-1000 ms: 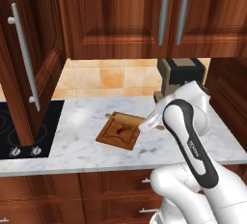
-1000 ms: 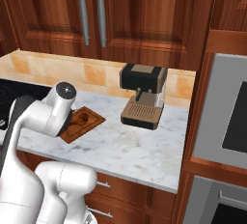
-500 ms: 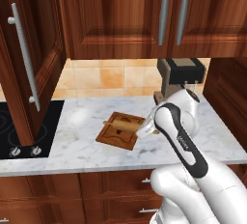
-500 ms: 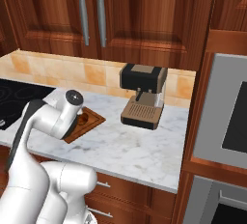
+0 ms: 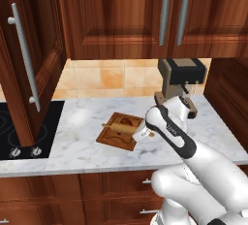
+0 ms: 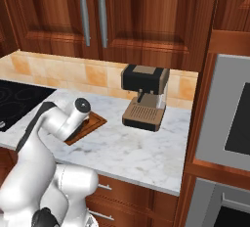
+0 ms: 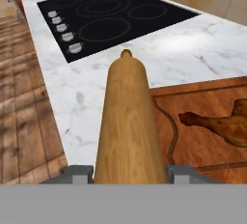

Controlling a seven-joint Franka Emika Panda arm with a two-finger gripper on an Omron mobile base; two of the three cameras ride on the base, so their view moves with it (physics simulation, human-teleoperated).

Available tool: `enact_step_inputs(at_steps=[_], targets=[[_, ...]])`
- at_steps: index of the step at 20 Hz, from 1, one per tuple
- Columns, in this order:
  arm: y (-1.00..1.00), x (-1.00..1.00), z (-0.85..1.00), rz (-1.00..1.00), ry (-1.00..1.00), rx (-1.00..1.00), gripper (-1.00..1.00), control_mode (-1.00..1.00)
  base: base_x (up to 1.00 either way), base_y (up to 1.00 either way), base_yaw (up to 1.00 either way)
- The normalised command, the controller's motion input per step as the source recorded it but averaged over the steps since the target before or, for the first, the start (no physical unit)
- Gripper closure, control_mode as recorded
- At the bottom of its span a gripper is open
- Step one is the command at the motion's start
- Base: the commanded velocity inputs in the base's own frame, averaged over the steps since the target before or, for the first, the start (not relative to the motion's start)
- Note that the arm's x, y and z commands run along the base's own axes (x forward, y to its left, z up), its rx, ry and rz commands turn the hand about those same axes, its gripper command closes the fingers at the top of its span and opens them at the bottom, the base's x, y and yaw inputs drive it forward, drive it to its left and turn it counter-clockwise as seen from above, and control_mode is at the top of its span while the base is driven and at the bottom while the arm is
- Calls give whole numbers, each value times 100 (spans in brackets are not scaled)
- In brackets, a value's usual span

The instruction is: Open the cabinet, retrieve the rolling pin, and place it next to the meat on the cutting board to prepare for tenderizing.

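The rolling pin (image 7: 126, 117) runs away from the hand, clamped between the two fingertips (image 7: 77, 173) of my gripper (image 7: 130, 172), which is shut on it. In the left base view the rolling pin (image 5: 121, 128) lies low across the front part of the cutting board (image 5: 110, 139), with the gripper (image 5: 145, 132) at its right end. The meat (image 5: 127, 121) sits on the board just behind the pin, and the meat (image 7: 219, 124) is to the right of it in the hand view. The cabinet (image 5: 34, 59) door at the left stands swung open.
A coffee machine (image 5: 178, 79) stands on the marble counter behind the arm to the right, also seen from the other side (image 6: 144, 96). The black stovetop (image 5: 26, 132) lies left of the board, under the open door. A built-in oven (image 6: 229, 118) fills the right wall.
The arm has folded down and brought the rolling pin lower, over the cutting board in front of the meat. The grip on the pin is unchanged.
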Motion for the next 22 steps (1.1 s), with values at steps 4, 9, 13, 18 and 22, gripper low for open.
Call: enact_step_inputs(at_steps=[4, 9, 13, 18, 22], targets=[[0, 59, -29, 2, 5, 0, 100, -100, 0, 0, 0], [0, 53, -31, 3, 6, -1, 100, -100, 0, 0, 0], [0, 44, -30, 4, 8, -1, 100, -100, 0, 0, 0], [0, 30, -23, 6, 1, 0, 100, -100, 0, 0, 0], [0, 24, -22, 6, 0, 0, 100, -100, 0, 0, 0]])
